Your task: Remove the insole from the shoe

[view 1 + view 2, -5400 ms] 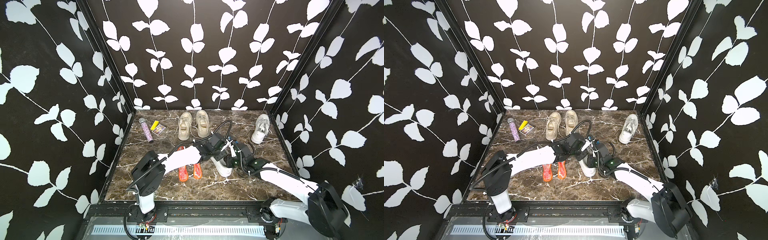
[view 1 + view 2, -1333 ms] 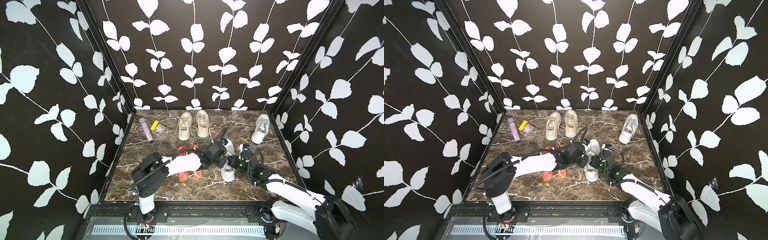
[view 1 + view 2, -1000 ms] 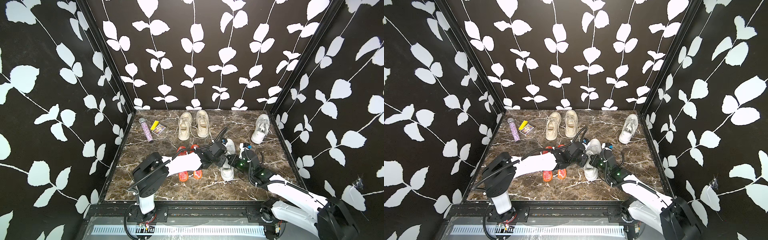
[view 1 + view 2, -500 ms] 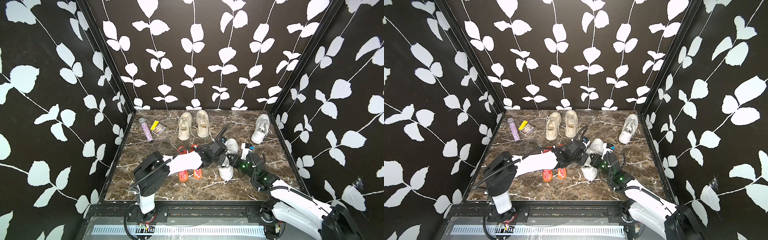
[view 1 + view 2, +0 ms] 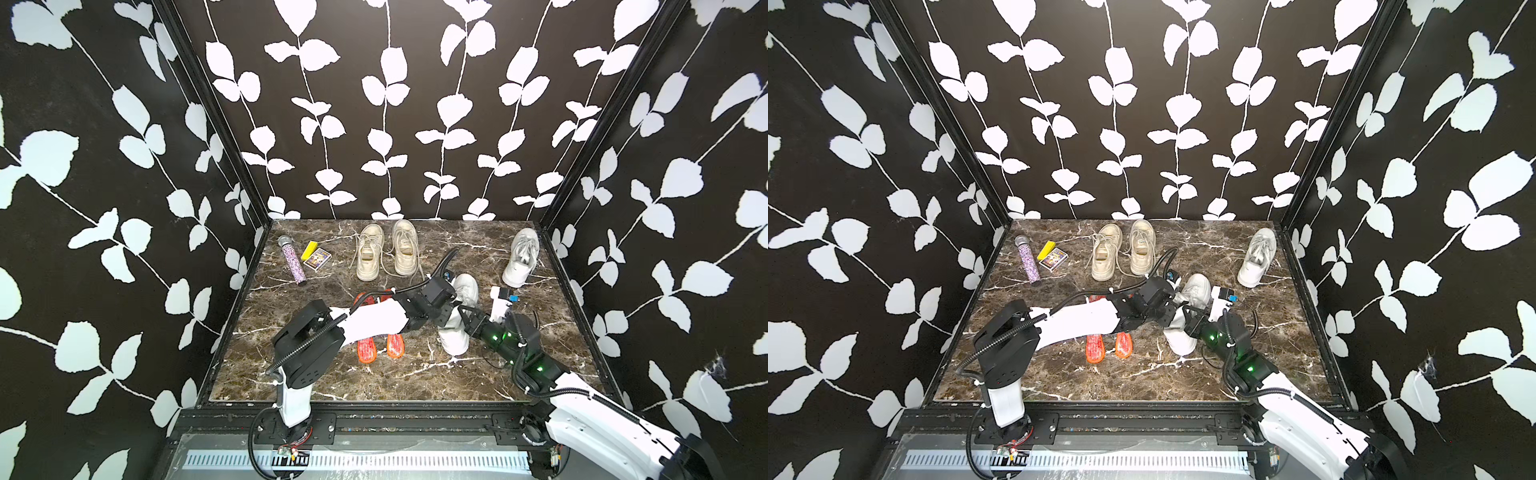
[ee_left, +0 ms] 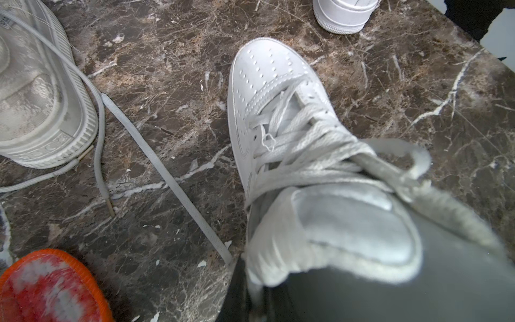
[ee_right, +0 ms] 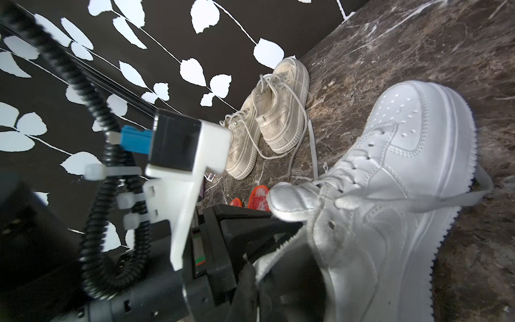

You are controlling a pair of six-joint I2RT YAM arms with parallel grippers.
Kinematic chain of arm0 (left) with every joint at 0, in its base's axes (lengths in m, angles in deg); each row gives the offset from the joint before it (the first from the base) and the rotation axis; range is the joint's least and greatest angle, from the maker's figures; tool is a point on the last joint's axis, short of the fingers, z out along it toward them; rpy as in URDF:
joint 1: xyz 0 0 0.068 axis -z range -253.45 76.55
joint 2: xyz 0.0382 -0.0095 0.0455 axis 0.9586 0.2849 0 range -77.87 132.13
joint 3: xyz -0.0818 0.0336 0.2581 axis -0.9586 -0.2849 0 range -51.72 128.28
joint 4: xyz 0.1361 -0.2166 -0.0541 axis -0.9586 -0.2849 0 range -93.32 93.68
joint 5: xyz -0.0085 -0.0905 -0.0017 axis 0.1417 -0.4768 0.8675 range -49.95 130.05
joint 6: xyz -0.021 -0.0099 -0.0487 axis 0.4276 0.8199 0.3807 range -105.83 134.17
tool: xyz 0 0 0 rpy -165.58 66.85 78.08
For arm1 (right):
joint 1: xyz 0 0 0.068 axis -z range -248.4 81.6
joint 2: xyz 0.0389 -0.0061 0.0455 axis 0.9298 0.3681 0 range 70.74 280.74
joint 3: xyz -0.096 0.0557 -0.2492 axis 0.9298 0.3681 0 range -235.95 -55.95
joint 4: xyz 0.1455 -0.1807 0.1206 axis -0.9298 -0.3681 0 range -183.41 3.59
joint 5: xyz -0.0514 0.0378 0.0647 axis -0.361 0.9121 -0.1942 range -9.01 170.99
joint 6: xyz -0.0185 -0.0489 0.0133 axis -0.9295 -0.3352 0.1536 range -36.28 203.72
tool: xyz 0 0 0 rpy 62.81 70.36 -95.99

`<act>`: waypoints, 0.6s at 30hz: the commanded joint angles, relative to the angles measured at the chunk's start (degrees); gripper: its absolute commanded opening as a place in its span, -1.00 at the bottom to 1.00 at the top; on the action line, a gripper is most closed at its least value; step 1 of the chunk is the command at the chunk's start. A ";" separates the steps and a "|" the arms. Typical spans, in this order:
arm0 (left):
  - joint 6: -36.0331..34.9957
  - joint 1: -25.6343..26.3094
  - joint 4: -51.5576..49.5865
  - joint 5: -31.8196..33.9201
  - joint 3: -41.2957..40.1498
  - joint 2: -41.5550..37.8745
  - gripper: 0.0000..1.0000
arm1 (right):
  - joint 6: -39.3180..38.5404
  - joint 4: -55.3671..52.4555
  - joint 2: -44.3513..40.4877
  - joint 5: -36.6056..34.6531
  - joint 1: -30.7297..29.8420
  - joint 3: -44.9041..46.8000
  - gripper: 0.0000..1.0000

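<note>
Progress: early, by the look of it; white sneaker (image 5: 454, 338) lies mid-worktop (image 5: 374, 386), toe twd the back wall, laced up, & both arms meet at its collar. On the left gripper (image 5: 444, 318) the jaws are nearly together, pinching the collar wall at the shoe's side. Left wrist view seems to show one finger outside & one inside, w/ the tongue (image 6: 348, 220) right in front of the cam. On the right gripper (image 5: 464, 316) the jaws are pressed together at the heel opening; can't tell if anything is betw. them. This shoe's insole isn't visible anywhere, so prob. inside, not yet lifted. Two orange-rimmed insoles (image 5: 368, 351) lie just beside, partly under the left arm; whose they are, can't say. Left to do: pinch the insole's heel end & pull it clear w/ the shoe held down.
</note>
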 commanded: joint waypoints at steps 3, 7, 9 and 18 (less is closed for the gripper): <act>0.62 -2.81 -6.14 2.79 2.57 2.72 -1.00 | -2.77 5.29 -5.75 -3.14 -0.21 -3.33 -1.00; -0.05 -3.60 -6.95 2.57 6.54 4.49 -1.00 | -4.42 0.86 -9.69 -5.10 -0.21 -3.73 -1.00; -0.41 -3.94 -7.66 2.57 8.78 5.57 -1.00 | -5.38 -1.19 -11.80 -5.61 -0.21 -4.08 -1.00; -2.51 -5.83 -9.95 2.46 17.92 10.31 -1.00 | -7.95 -8.68 -18.56 -7.35 -0.21 -5.45 -1.00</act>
